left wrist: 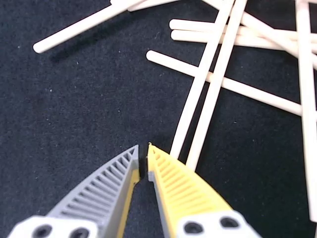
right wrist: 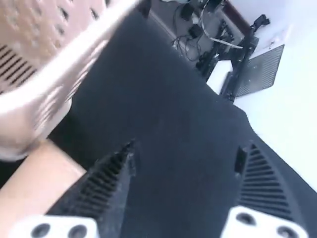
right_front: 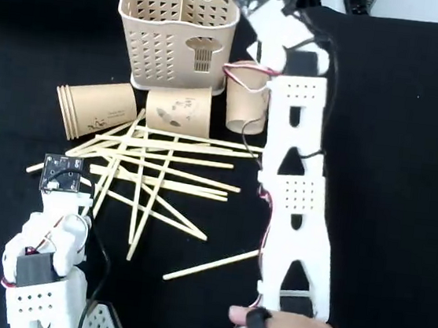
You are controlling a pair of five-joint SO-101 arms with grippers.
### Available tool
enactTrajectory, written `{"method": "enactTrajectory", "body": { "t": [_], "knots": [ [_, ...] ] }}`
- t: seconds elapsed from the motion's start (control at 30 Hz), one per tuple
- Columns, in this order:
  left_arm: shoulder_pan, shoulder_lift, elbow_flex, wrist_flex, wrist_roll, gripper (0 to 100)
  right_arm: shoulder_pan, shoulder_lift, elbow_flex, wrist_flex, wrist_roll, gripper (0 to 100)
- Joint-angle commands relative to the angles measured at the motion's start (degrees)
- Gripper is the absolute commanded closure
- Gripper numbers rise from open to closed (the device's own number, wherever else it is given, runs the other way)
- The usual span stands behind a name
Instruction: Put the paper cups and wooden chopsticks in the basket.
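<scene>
The beige perforated basket [right_front: 178,33] stands upright at the back of the table. Brown paper cups are in front of it: a nested stack on its side at the left [right_front: 98,109], one in the middle [right_front: 179,110], and one [right_front: 246,100] partly behind my right arm [right_front: 298,126]. Several wooden chopsticks [right_front: 155,172] lie crisscrossed on the black cloth. My left gripper [left wrist: 143,148] is shut and empty, just short of two chopsticks [left wrist: 208,94]. My right gripper [right wrist: 183,153] is open above the cloth, with the basket [right wrist: 49,49] and a cup [right wrist: 34,183] beside it.
The left arm [right_front: 45,263] sits at the front left, by the near end of the chopstick pile. One chopstick [right_front: 211,264] lies apart, close to the right arm's base. The black cloth [right_front: 398,192] to the right is bare.
</scene>
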Motion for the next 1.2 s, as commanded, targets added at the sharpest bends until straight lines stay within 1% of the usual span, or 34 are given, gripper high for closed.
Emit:
{"method": "enactTrajectory", "body": {
  "t": [0.0,0.07,0.1,0.23,0.33,0.43,0.6,0.7,0.83,1.0,1.03,1.1,1.17],
  "knots": [
    [0.1,-0.3,0.8,-0.9,-0.4,95,0.8,2.3,-2.8,-3.9,-0.6,73.7],
    [0.1,-0.3,0.8,-0.9,-0.4,95,0.7,3.5,-2.9,-3.0,-0.6,76.0],
    [0.1,-0.3,0.8,-0.9,-0.4,95,0.8,3.3,-2.9,-1.8,-0.6,75.1],
    [0.1,-0.3,0.8,-0.9,-0.4,95,0.7,-0.3,-2.8,7.7,0.2,71.7],
    [0.1,-0.3,0.8,-0.9,-0.4,95,-0.4,-3.3,-2.7,16.6,6.7,71.4],
    [0.1,-0.3,0.8,-0.9,-0.4,95,-0.9,-5.3,-2.7,23.1,12.1,71.4],
    [0.1,-0.3,0.8,-0.9,-0.4,95,-0.7,-8.2,-2.7,31.5,19.5,71.3],
    [0.1,-0.3,0.8,-1.0,-0.4,95,-0.5,-10.2,-2.7,33.8,21.5,71.3],
    [0.1,-0.3,0.8,-1.0,-0.4,95,-0.4,-14.0,-2.5,34.1,21.5,71.3],
    [0.1,-0.3,0.8,-1.0,-0.4,95,-0.4,-21.4,4.8,34.2,16.4,71.4],
    [0.1,-0.3,0.8,-1.0,-0.4,95,-0.3,-23.5,7.4,34.2,14.5,71.4],
    [0.1,-0.3,0.8,-1.0,-0.4,95,0.5,-28.3,14.4,34.2,8.4,71.3],
    [0.1,-0.3,0.8,-1.0,-0.4,95,0.9,-33.5,23.4,34.0,3.7,71.1]
  ]
}}
